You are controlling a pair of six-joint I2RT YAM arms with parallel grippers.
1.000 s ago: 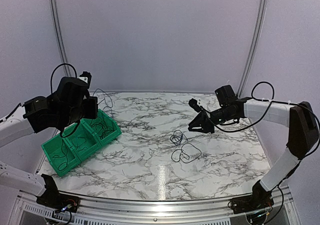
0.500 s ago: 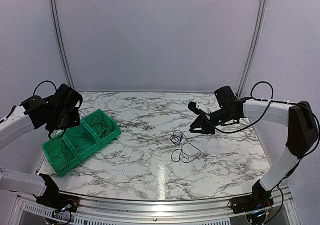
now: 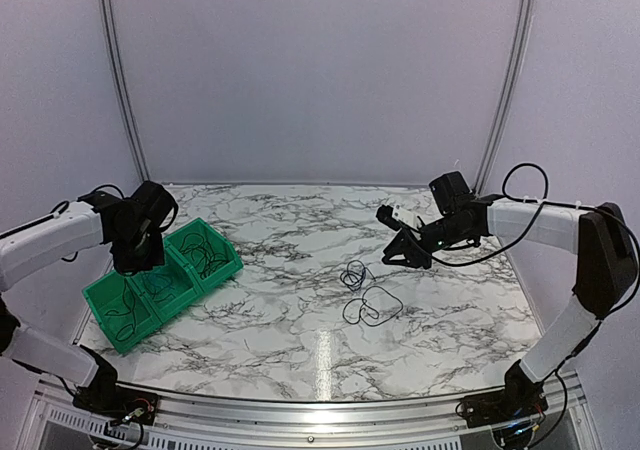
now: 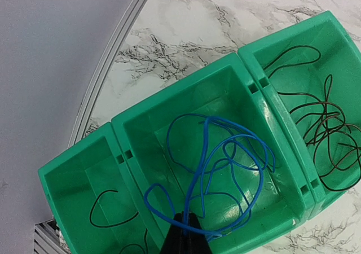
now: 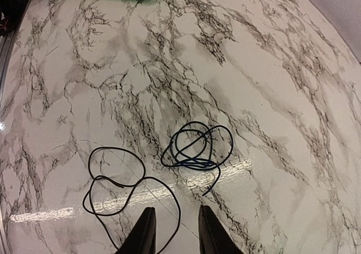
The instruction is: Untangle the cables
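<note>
A metal rail [image 3: 300, 408] runs along the near edge. Beyond it lies the tabletop [image 3: 290, 320], white marble pattern with grey veins and a bright streak of reflected light. Pale lilac walls [image 3: 320, 70] close the space behind, with two curved poles [image 3: 512, 80] rising at the far corners.

The right hand [image 5: 176, 234] hangs above the tabletop with its two fingers parted and nothing between them. Just ahead of it and to its left lies a black cable [image 5: 113, 186] in an open loop. A little further ahead sits a smaller dark blue tangle [image 5: 194, 149], close to the loop (whether the two touch is hard to tell).

The left hand [image 4: 185, 240] is clenched over a green bin [image 4: 282, 147] of three compartments. A bright blue cable [image 4: 225, 163] runs up to its fingertips and spills into the middle compartment below. Black cables [image 4: 324, 132] fill the compartment to its right. One thin black strand [image 4: 110, 211] lies in the compartment to its left.

A second ago the left arm was held high over the bin with a thin strand dangling. Half a second ago it was lower, and now it has sunk close above the bin and swung toward the wall. The right hand has edged slightly, and both cables on the tabletop lie as before.
</note>
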